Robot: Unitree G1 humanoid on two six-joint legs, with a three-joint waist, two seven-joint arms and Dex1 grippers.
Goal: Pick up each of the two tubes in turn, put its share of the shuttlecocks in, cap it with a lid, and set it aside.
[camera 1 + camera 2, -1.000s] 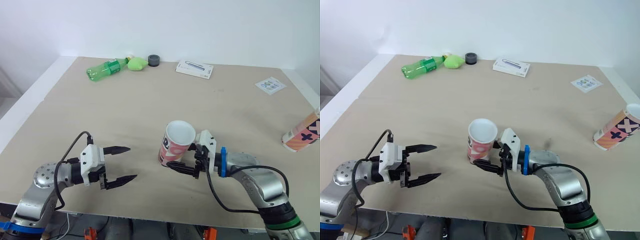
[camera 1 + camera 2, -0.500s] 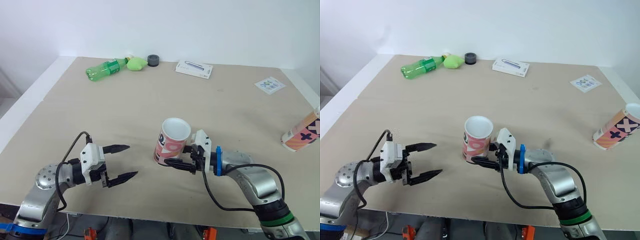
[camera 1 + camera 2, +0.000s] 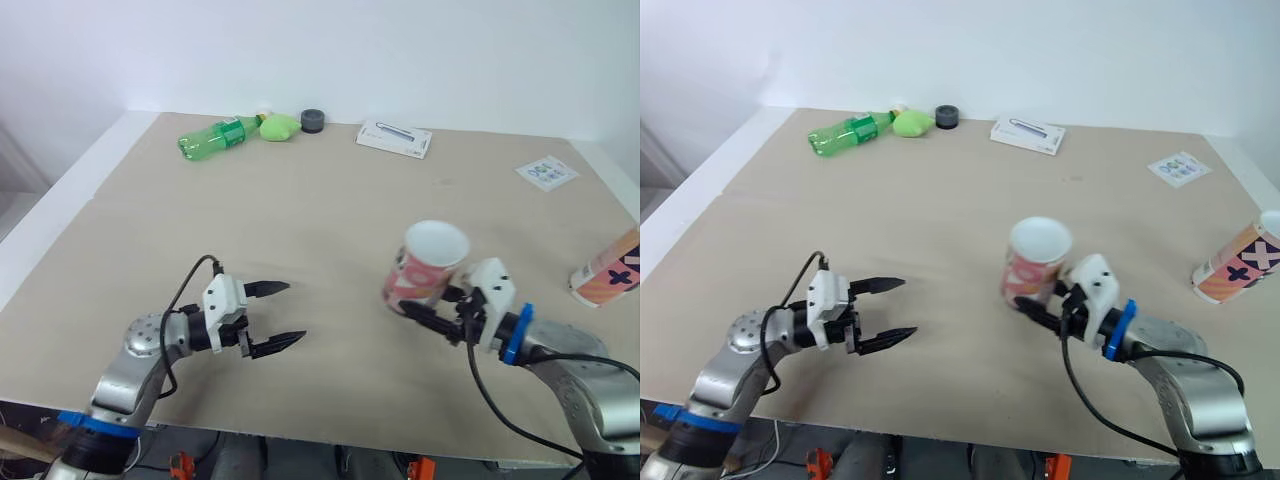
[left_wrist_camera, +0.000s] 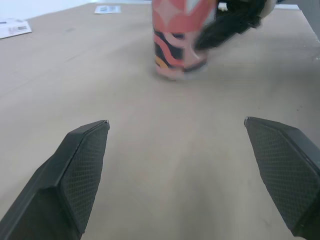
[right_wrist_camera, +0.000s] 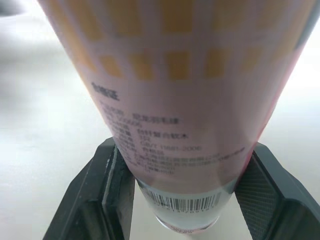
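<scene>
A pink and red patterned tube (image 3: 425, 265) with an open white mouth is held tilted just over the table at centre right. My right gripper (image 3: 410, 302) is shut on its lower part; in the right wrist view its fingers (image 5: 107, 190) clamp the tube (image 5: 175, 90) from both sides. My left gripper (image 3: 295, 312) hovers open over the table left of the tube, nothing between its fingers. In the left wrist view the tube (image 4: 180, 37) is ahead of the open left gripper (image 4: 175, 121). A second tube (image 3: 605, 272) stands upright at the table's right edge.
At the table's far edge lie a green bottle (image 3: 220, 133), a green lump (image 3: 279, 126), a dark grey round cap (image 3: 313, 120) and a white box (image 3: 394, 138). A printed leaflet (image 3: 546, 172) lies at the far right. The table's near edge runs under both arms.
My right gripper has carried the tube to the right, away from the left gripper. The left gripper has moved a little forward and right, still open.
</scene>
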